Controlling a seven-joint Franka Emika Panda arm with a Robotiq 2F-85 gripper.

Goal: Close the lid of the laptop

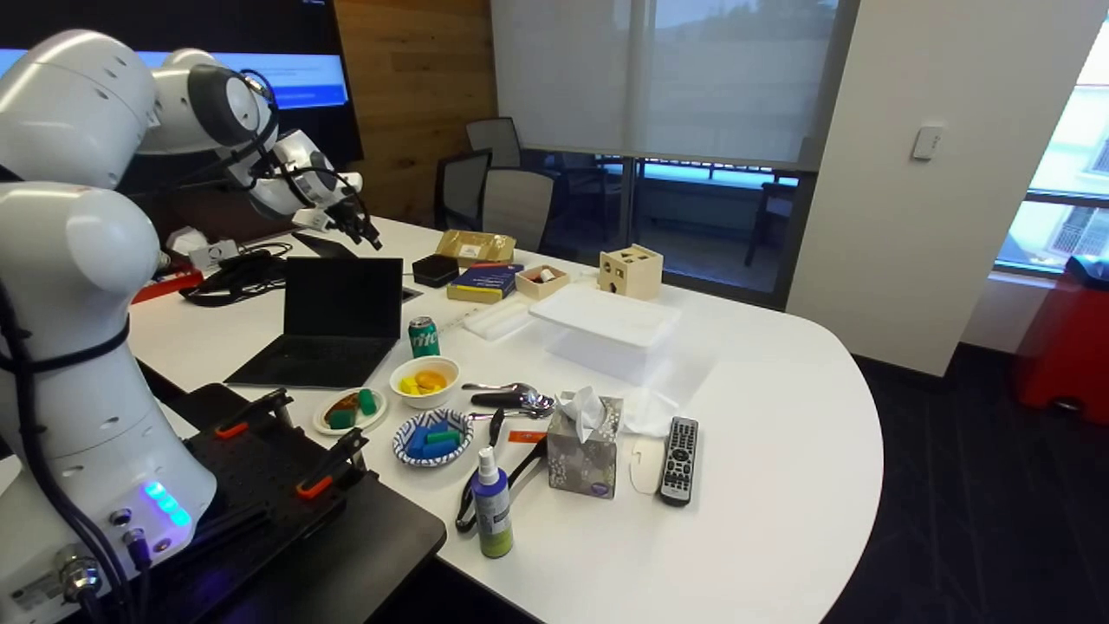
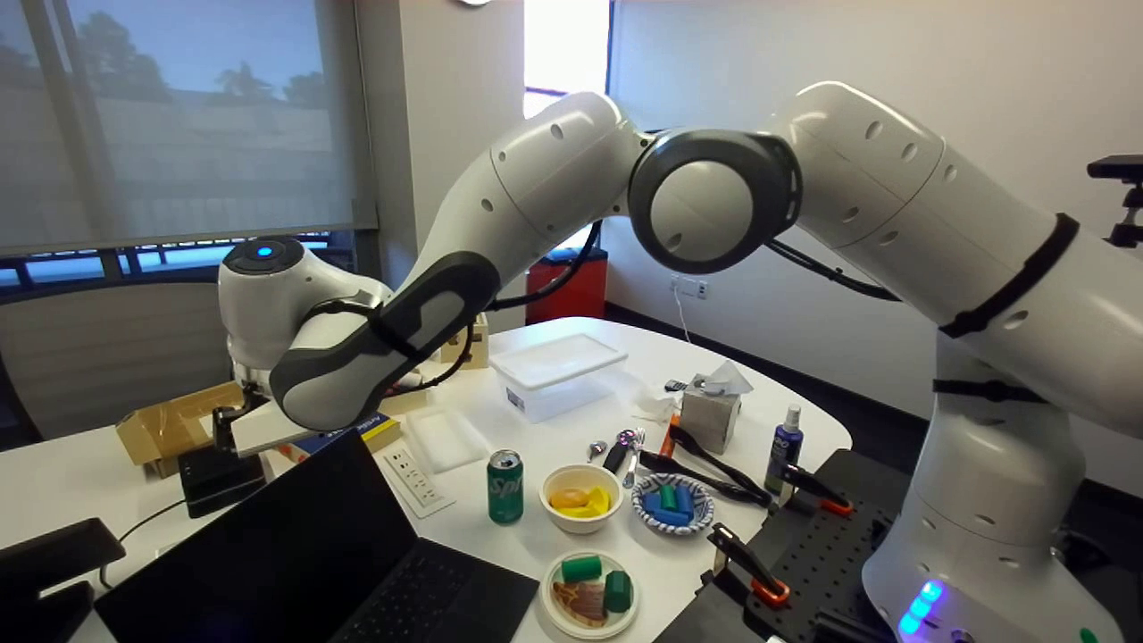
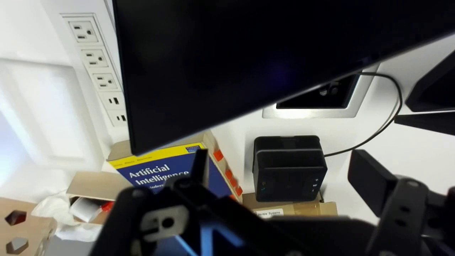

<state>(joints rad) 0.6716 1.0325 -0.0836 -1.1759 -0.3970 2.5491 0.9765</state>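
The slim black laptop [image 1: 316, 362] sits left on the white surface [image 1: 762, 442], its thin rectangular black lid [image 1: 344, 297] raised; on the lid's far side hovers the black two-fingered gripper [image 3: 282, 169], jaws spread apart.

Near the window-side edge of the desk [image 1: 780, 416], the book [image 3: 160, 174] reads "Artificial Intelligence" and "PEARSON", the device [image 3: 289, 177] carries a plus sign, and a label [image 3: 269, 213] on the box [image 3: 328, 208] ends in "Systems". Farther from that edge, the can [image 2: 505, 487] shows parts of "Sprite".
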